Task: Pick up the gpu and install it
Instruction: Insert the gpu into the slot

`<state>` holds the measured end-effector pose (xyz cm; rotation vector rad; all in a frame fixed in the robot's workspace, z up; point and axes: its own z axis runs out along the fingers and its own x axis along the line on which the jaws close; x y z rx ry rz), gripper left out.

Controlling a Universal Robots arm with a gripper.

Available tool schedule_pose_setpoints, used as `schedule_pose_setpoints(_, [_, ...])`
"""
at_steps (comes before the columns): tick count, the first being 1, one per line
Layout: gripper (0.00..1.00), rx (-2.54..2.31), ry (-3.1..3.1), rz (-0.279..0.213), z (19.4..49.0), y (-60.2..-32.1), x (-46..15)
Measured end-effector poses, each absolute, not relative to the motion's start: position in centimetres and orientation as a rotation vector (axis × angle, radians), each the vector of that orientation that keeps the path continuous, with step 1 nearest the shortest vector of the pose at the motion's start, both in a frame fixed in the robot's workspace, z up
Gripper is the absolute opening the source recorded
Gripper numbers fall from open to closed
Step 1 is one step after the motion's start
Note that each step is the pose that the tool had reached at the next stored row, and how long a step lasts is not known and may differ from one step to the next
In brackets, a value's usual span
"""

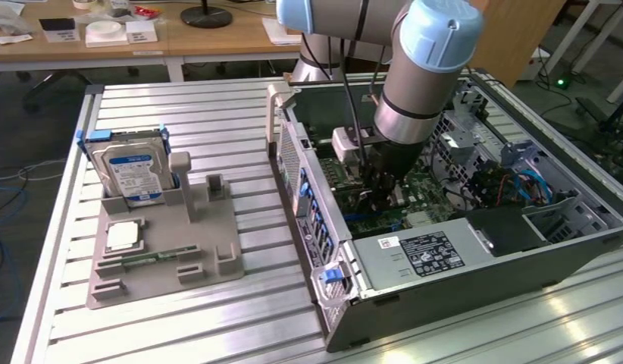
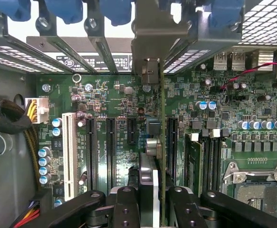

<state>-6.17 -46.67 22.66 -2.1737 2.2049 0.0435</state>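
Black fingers (image 2: 124, 209) of our gripper (image 2: 153, 209) are clamped on the gpu (image 2: 162, 142), which we see edge-on in the wrist view as a thin card standing upright between them. Its silvery end bracket (image 2: 150, 42) reaches up to the row of slot covers at the case's rear wall. The card sits right over the green motherboard (image 2: 214, 109), lined up among the long black expansion slots (image 2: 110, 152); we honestly can't tell if its bottom edge is seated in a slot or just above one. Beside it are the memory slots (image 2: 202, 161) and, further over, the CPU socket (image 2: 259, 190).

In the exterior view the arm (image 1: 417, 76) reaches down into the open computer case (image 1: 443, 258), with the gripper (image 1: 383, 193) deep inside near the motherboard. On the exterior view's left, well apart from the case, a grey holder tray (image 1: 190, 258) sits on the aluminium table (image 1: 190, 114) and carries a silver hard drive (image 1: 135, 171) standing up, plus a memory stick (image 1: 154, 256) lying flat.
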Motion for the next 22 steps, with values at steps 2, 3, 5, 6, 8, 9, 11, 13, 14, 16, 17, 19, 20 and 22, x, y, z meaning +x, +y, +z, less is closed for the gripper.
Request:
schedule_pose_setpoints(2, [0.28,-2.174,2.205,0.043,22.59,-46.68,-6.18])
schedule_pose_setpoints(3, [0.28,-2.174,2.205,0.043,22.59,-46.68,-6.18])
schedule_pose_setpoints(5, [0.28,-2.174,2.205,0.043,22.59,-46.68,-6.18])
schedule_pose_setpoints(6, [0.28,-2.174,2.205,0.043,22.56,-46.68,-6.18])
schedule_pose_setpoints(8, [0.28,-2.174,2.206,0.044,22.54,-46.68,-6.19])
schedule_pose_setpoints(9, [0.28,-2.175,2.206,0.045,22.53,-46.68,-6.19])
schedule_pose_setpoints(11, [0.28,-2.175,2.206,0.045,22.50,-46.68,-6.21])
schedule_pose_setpoints(13, [0.28,-2.175,2.206,0.045,22.50,-46.68,-6.21])
schedule_pose_setpoints(14, [0.28,-2.175,2.206,0.045,22.49,-46.68,-6.21])
schedule_pose_setpoints(16, [0.28,-2.175,2.206,0.046,22.44,-46.67,-6.21])
schedule_pose_setpoints(17, [0.28,-2.175,2.206,0.046,22.42,-46.68,-6.21])
schedule_pose_setpoints(19, [0.28,-2.175,2.206,0.046,22.35,-46.68,-6.21])
schedule_pose_setpoints(20, [0.28,-2.175,2.206,0.046,22.31,-46.68,-6.21])
schedule_pose_setpoints(22, [0.28,-2.175,2.206,0.046,22.22,-46.67,-6.21])
